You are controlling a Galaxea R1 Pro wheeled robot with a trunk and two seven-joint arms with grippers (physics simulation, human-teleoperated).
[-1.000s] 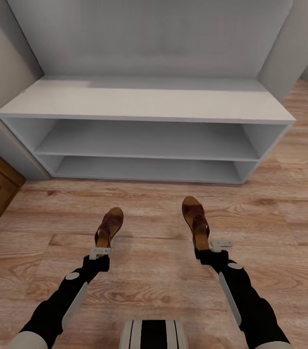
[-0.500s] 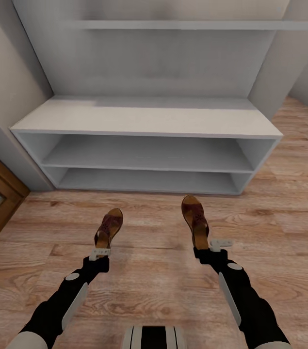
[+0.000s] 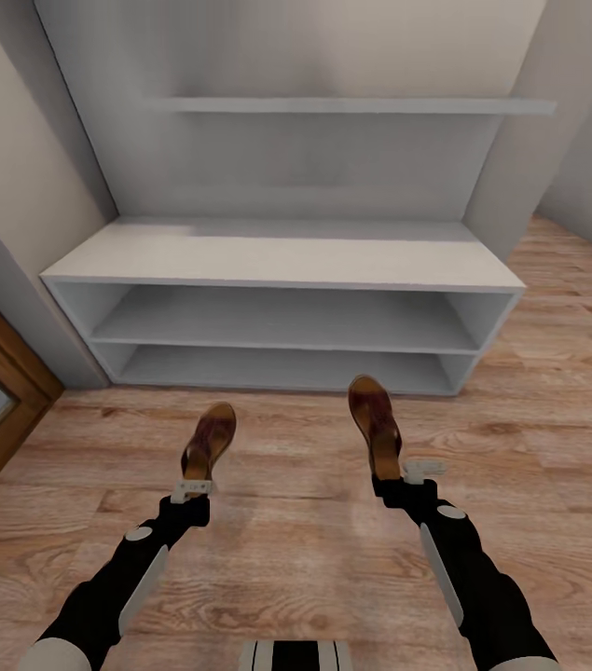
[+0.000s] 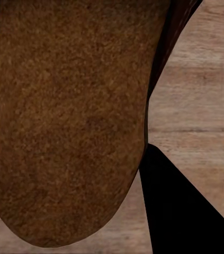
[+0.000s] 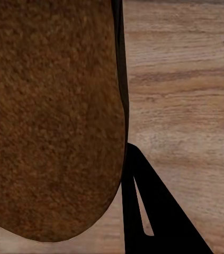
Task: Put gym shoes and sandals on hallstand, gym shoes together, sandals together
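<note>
text: none legible | labels/brands: none | numbers/signs: none | checked: sandals (image 3: 377,426), hallstand (image 3: 282,261), corridor floor (image 3: 538,447) beside the hallstand, all plain with no markings | wrist views: sandal sole close up, grain only, no print

The hallstand (image 3: 282,261) stands at twelve o'clock on the corridor floor (image 3: 538,447). Before it, the left sandal (image 3: 210,442) is held in my left gripper at eleven, the right sandal (image 3: 376,424) in my right gripper at one, well apart.
</note>
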